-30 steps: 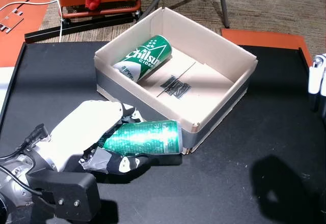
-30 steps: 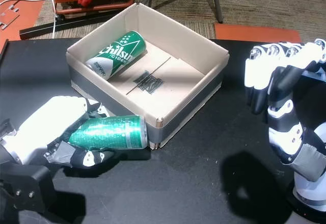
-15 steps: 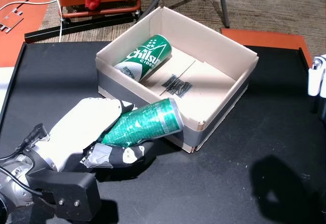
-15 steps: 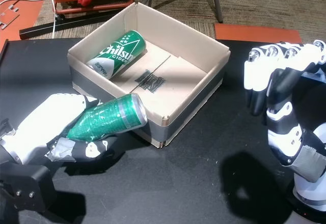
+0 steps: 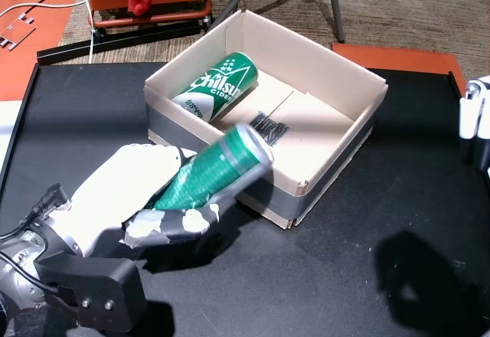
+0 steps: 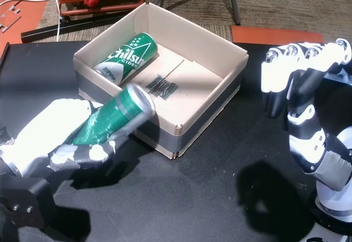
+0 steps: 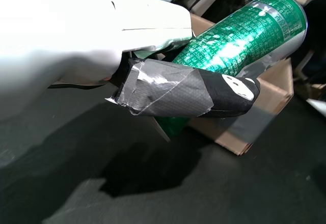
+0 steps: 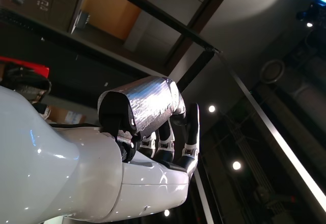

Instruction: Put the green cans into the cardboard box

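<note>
My left hand (image 5: 130, 191) (image 6: 47, 140) (image 7: 91, 46) is shut on a green can (image 5: 210, 172) (image 6: 110, 122) (image 7: 229, 35), held tilted with its silver top raised over the near wall of the cardboard box (image 5: 329, 65) (image 6: 206, 44). A second green can (image 5: 218, 84) (image 6: 122, 58) lies on its side inside the box at the back left. My right hand (image 6: 300, 82) (image 5: 475, 119) (image 8: 147, 117) hovers upright to the right of the box, fingers loosely curled, holding nothing.
The box stands on a black table (image 5: 398, 199) (image 6: 209, 198). Beyond the table's far edge are a red cart (image 5: 145, 0), orange floor mats (image 5: 398, 55) and chair legs (image 5: 333, 4).
My left hand has lifted the can off the table and tipped its top up toward the box's near wall. The right hand has barely moved.
</note>
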Controlling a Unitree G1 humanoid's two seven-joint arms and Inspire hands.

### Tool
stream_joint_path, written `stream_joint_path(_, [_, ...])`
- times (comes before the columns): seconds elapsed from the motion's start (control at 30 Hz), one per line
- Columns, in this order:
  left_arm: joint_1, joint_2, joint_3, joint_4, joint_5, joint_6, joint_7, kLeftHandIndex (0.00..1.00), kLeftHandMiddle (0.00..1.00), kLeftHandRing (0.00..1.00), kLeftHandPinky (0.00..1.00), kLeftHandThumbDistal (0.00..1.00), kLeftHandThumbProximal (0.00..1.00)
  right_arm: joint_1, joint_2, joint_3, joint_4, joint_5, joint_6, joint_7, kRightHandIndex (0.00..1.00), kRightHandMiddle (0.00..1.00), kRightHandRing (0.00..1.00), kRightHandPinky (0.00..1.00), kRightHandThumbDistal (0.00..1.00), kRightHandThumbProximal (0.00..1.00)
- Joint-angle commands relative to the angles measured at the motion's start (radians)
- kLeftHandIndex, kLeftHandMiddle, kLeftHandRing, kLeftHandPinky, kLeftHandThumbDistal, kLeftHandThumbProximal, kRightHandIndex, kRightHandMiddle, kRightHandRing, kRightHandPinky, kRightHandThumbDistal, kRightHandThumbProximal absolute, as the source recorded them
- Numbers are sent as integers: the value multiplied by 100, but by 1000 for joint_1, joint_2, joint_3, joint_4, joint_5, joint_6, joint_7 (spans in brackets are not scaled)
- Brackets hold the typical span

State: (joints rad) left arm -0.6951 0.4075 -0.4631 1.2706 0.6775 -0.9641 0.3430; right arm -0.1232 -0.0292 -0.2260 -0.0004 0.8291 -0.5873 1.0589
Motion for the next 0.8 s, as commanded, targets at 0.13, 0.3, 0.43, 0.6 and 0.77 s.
stream_joint_path(0.13, [-47, 30, 19, -34, -12, -65, 31, 15, 38, 59, 63, 0, 92, -26, 12, -16, 35, 3, -16, 11, 14, 24, 30, 10, 61, 0])
stream_joint_path(0.3, [-87, 52, 40, -53, -9, -95, 53, 14, 29, 47, 58, 0, 94, -44, 19, -27, 62, 1, -38, 28, 18, 26, 31, 7, 60, 0])
stream_joint_path(0.43, [-132, 76, 45, -79, 7, -100, 113, 6, 23, 42, 56, 0, 92, -57, 20, -34, 79, 5, -45, 45, 18, 26, 31, 7, 58, 0])
stream_joint_path(0.6, [-221, 117, 86, -119, -24, -142, 102, 0, 22, 46, 58, 0, 93, -71, 21, -38, 93, 15, -33, 56, 19, 28, 32, 6, 63, 0])
stream_joint_path(0.77, [-317, 144, 110, -127, -4, -112, 126, 0, 13, 32, 50, 0, 62, -74, 39, -42, 98, -11, -63, 35, 18, 25, 29, 5, 64, 0])
